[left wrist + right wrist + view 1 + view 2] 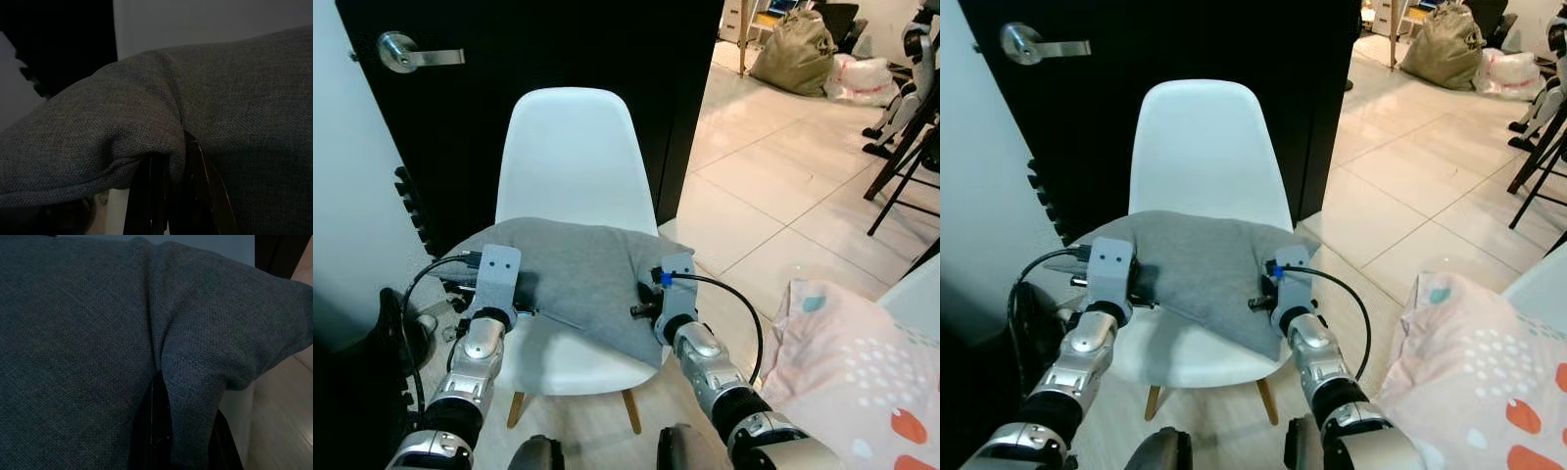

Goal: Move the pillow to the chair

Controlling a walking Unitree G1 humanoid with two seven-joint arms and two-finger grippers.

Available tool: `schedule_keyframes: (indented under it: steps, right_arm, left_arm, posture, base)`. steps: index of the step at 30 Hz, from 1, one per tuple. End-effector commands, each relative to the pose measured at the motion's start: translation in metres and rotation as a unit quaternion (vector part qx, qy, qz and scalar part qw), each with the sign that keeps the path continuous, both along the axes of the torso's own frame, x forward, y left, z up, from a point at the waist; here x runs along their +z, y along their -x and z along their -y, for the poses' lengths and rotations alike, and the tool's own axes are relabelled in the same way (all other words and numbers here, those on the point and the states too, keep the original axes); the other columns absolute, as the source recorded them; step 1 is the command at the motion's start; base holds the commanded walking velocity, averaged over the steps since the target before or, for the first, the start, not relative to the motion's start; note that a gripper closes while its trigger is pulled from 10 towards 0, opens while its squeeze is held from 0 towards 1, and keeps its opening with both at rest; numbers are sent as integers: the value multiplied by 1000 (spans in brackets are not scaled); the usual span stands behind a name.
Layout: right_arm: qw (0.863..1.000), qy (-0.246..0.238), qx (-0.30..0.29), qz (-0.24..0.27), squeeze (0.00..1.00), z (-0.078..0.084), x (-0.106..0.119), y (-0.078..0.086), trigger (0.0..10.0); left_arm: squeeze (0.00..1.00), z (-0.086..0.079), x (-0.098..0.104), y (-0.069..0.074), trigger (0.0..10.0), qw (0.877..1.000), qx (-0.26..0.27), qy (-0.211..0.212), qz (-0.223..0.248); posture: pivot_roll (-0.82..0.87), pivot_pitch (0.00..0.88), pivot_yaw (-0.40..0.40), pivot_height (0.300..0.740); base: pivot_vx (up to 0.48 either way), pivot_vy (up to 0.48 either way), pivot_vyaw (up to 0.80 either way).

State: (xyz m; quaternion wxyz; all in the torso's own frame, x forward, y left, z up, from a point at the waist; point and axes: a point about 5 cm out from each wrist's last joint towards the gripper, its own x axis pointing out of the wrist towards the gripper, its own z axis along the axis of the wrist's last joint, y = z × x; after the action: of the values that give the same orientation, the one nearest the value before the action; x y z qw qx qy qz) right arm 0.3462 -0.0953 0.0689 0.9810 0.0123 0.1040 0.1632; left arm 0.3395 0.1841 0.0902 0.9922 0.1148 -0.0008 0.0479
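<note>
Left eye view: left hand and right hand pinch gray pillow over white chair, black door behind.

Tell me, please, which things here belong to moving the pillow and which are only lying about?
Belong to the job:
- grey pillow, lying over the seat
- white chair
- left gripper and right gripper, each pinching a fold of the pillow

Lying about:
- black door with lever handle
- patterned pink cushion
- tan sack on the tiled floor
</note>
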Motion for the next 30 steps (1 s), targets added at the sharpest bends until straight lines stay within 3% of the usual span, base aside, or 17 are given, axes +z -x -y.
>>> schedule_keyframes:
  steps: [1,14,24,30]
  right_arm:
    - [1000,4,6,19,0,-4,9,-5,10000]
    - [997,-28,62,43,0,-36,31,-13,10000]
    - [997,-2,69,41,0,-41,29,-12,10000]
    - [997,-15,62,47,0,-45,34,-14,10000]
  left_arm:
    - [0,2,8,-5,10000,1000,0,-17,17]
    - [0,-9,25,-11,10000,997,28,-42,61]
    - [0,-21,19,-7,10000,996,53,-43,49]
    - [0,-26,19,-7,10000,997,59,-30,50]
  posture:
    - [15,116,-44,620]
    - [33,160,-74,600]
    - [32,179,-81,585]
    - [31,181,-83,585]
  base:
    - [0,0,0]
    - [0,0,0]
    - [0,0,0]
    - [0,0,0]
